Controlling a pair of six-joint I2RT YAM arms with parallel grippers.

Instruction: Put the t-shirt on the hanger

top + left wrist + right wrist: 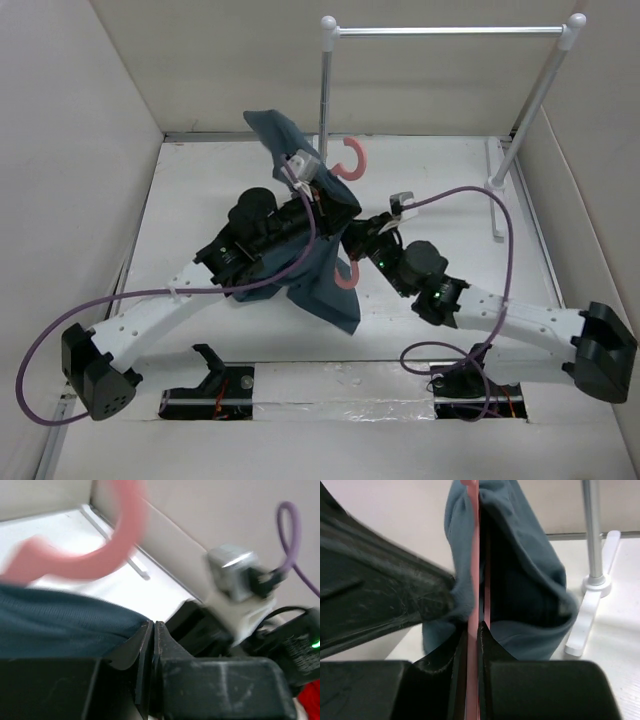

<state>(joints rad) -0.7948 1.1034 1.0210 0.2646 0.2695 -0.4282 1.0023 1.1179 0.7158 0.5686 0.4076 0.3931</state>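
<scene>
Top external | t-shirt point(325, 295) dark teal, bunched, draped along pink hanger point(365, 158)

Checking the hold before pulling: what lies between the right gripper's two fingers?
The hanger, its pink bar clamped edge-on in the right gripper, with the t-shirt draped around it beyond. The right wrist view shows it.

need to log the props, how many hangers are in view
1. The pink hanger is held up at centre, mostly covered by the t-shirt; only its hook and a lower corner show. The right gripper clamps it. The t-shirt could hide another.
</scene>
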